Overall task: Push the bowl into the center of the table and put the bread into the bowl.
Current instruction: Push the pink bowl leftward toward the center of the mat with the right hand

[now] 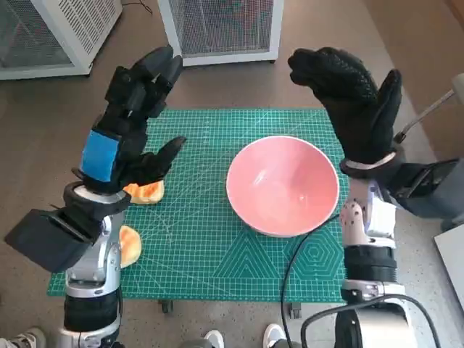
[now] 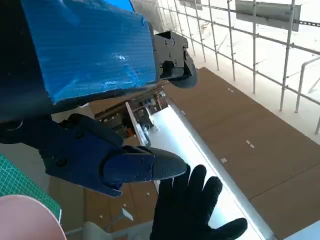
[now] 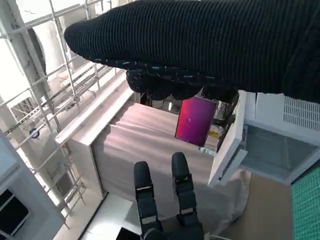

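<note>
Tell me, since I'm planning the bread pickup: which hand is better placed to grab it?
Probably the left hand: it is raised, holding nothing, over the bread beside it. The right hand is to the right of the bowl.

A green cutting mat printed with a grid is covering the surface, which is standing on a grey-brown floor. Two white cabinets with mesh fronts are sitting on the floor beyond it, one to the left and one near the middle. Shoes of a person are showing at the near edge. In the wrist views, a white lattice of bars is catching bright light, and brown panels are running beside it.
</note>
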